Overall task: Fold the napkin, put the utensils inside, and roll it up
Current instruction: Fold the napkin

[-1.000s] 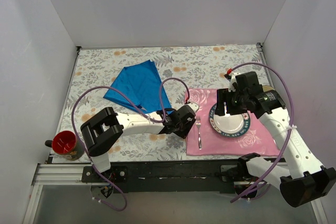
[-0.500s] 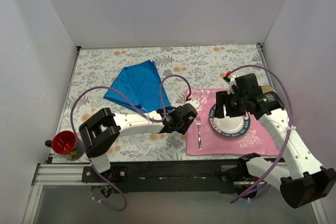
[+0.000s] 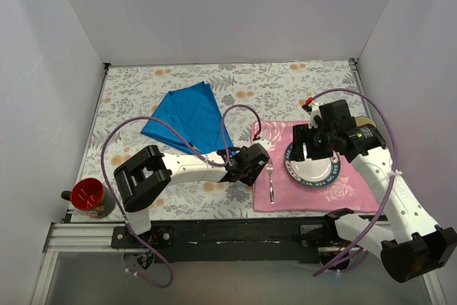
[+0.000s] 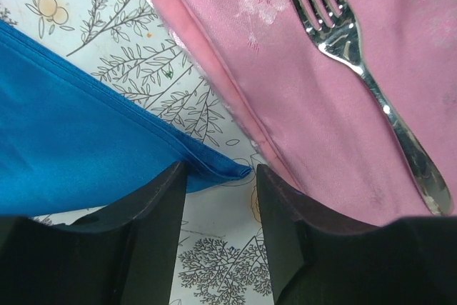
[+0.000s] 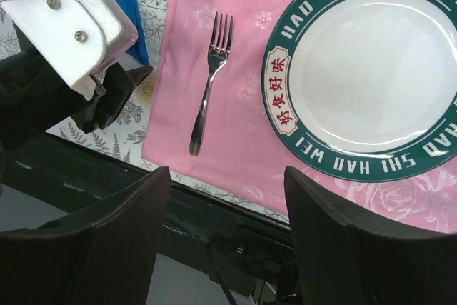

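The blue napkin (image 3: 189,118) lies folded in a triangle left of centre. Its near corner (image 4: 239,171) rests on the table right at the tips of my left gripper (image 4: 218,176), whose jaws stand apart with the corner between them. That gripper (image 3: 246,166) sits low beside the left edge of the pink mat (image 3: 314,187). One utensil, a silver fork (image 3: 270,176), lies on the mat; it shows as the fork (image 4: 364,69) and the fork (image 5: 211,83) in the wrist views. My right gripper (image 5: 227,176) hovers open and empty over the plate (image 5: 371,69).
A white plate with a green rim (image 3: 312,161) sits on the pink mat right of the fork. A red cup (image 3: 88,194) stands at the near left corner. White walls close in the flowered tablecloth (image 3: 136,91). The black rail (image 3: 235,237) runs along the near edge.
My left gripper shifted slightly by the mat's left edge, near the napkin's corner. The right gripper barely moved over the plate. Napkin, fork and plate lie as before.
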`<move>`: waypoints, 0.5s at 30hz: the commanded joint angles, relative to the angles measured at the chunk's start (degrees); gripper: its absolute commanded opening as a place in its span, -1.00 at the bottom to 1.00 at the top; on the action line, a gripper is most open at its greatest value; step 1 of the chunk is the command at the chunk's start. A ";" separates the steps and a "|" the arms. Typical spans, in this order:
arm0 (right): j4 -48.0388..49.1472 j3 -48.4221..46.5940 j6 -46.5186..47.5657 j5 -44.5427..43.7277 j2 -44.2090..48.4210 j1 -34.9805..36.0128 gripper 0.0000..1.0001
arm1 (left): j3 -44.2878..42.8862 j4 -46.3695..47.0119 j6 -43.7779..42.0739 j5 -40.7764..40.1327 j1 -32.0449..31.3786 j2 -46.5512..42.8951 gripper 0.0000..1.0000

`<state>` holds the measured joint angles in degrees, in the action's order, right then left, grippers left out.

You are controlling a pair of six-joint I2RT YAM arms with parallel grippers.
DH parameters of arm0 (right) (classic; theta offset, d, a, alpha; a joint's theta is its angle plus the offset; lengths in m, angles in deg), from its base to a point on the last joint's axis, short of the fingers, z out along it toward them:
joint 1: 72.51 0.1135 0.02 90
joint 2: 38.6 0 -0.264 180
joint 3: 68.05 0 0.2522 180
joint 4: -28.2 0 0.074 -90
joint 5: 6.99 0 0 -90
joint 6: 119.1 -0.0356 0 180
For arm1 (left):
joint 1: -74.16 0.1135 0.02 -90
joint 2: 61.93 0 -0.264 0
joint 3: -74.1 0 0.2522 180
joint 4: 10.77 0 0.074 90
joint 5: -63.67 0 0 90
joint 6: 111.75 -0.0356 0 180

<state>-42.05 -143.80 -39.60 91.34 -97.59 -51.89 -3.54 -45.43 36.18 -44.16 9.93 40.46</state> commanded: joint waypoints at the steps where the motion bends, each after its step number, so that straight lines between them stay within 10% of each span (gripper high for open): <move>1: 1.29 0.12 0.66 0.98 0.10 -0.23 0.45 | 1.12 0.87 1.04 0.16 -0.20 0.00 -0.16; 15: 2.08 0.04 1.18 2.47 -1.66 -0.23 0.45 | -2.56 -3.35 3.41 -4.85 0.77 -4.73 -1.00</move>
<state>-42.01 -143.80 -39.34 92.24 -98.35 -51.87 -2.71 -46.53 37.67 -45.49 9.93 41.14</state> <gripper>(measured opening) 0.728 0.031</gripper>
